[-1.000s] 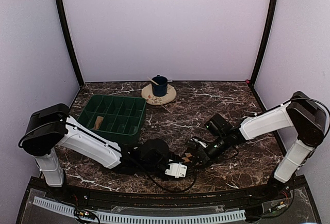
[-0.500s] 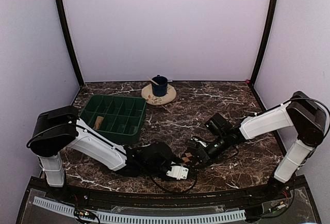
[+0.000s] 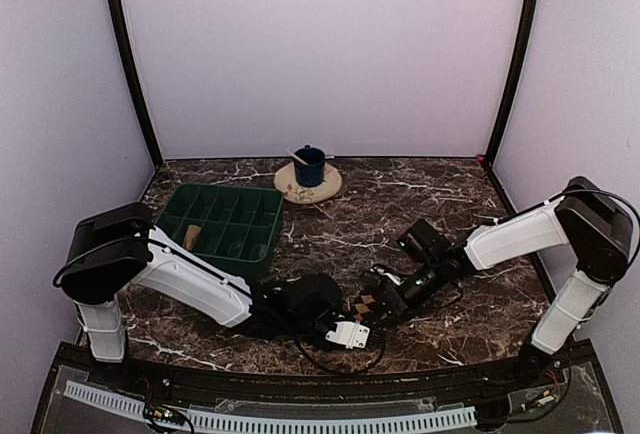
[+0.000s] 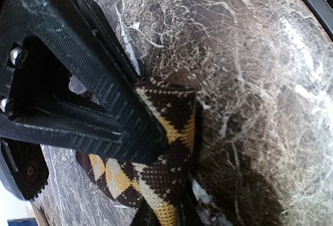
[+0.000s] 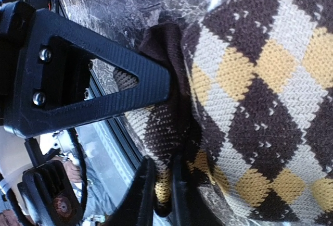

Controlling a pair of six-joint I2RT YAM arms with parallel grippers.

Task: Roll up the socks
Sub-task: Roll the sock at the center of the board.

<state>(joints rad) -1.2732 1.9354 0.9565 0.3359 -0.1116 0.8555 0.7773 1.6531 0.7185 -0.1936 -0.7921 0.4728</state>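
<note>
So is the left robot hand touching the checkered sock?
Touching. In the left wrist view, a finger of the left gripper presses onto the checkered sock, with fabric bunched at its tip.

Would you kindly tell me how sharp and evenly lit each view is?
Top view: sharp, evenly lit, no glare. Left wrist: table bulges from lens distortion, with a pale sheen at right; sock fairly sharp. Right wrist: sock knit crisp, small blown-out white patch in the upper-left corner.

Lab robot cell: plain lilac panels (image 3: pixel 320 54) and black posts (image 3: pixel 131 64) box in marble-look tabletop (image 3: pixel 400 194) beyond the left claw (image 3: pixel 357 310).
</note>
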